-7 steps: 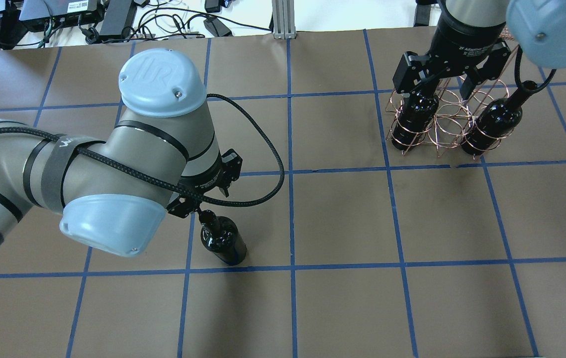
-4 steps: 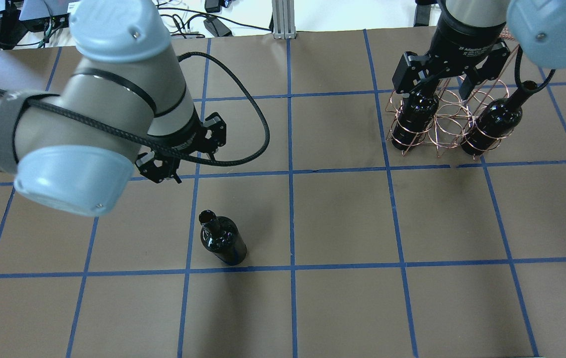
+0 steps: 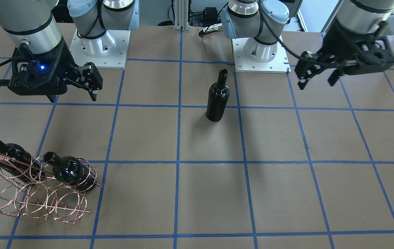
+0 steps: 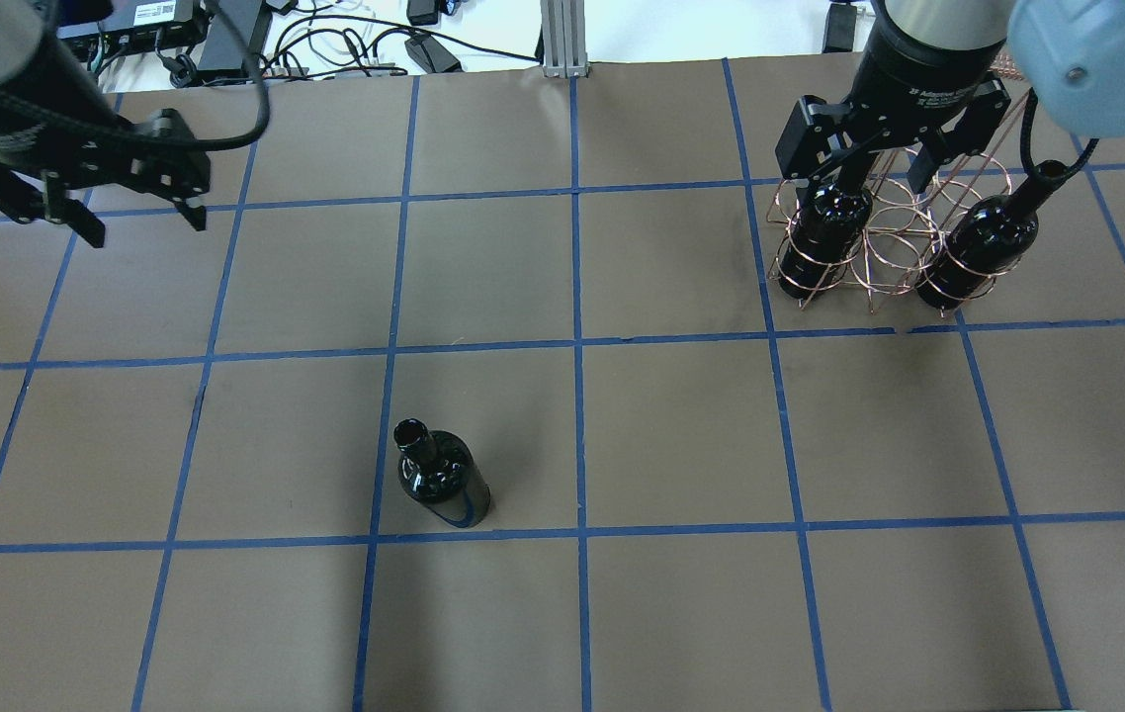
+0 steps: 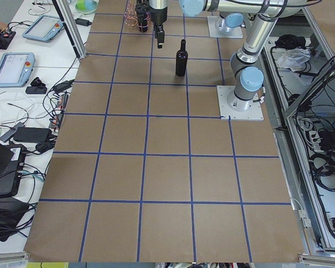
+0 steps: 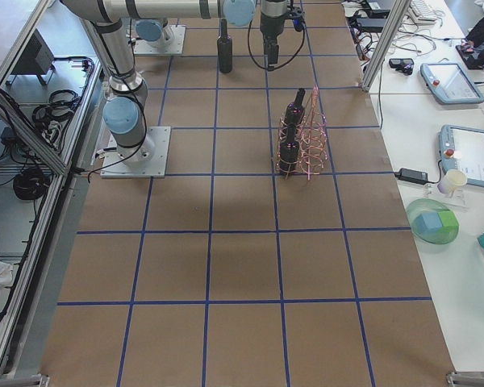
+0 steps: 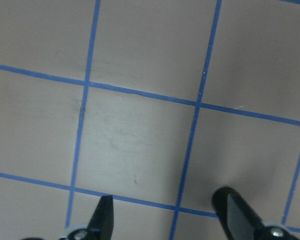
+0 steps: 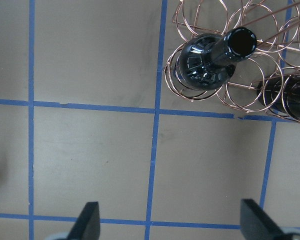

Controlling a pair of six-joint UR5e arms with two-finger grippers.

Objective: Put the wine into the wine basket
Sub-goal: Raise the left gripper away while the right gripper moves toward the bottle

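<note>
The table [image 4: 681, 425] is covered in brown paper, ruled into squares by blue tape lines [image 4: 577, 346]. Past its far edge in the overhead view, an aluminium post [image 4: 557, 40] rises among black cables [image 4: 345, 44] on a white surface. In the exterior left view a white bench [image 5: 22, 95] runs along the table's left side, strewn with two tablet-like pendants [image 5: 14, 67] and more cables. In the exterior right view the bench [image 6: 436, 266] on the right holds a paper cup [image 6: 451, 182] and a green bowl [image 6: 433, 222] — beside another pendant [image 6: 474, 157]. On the opposite side, metal framing [image 6: 32, 121] encloses cable bundles. The light is even, with soft shadows.
</note>
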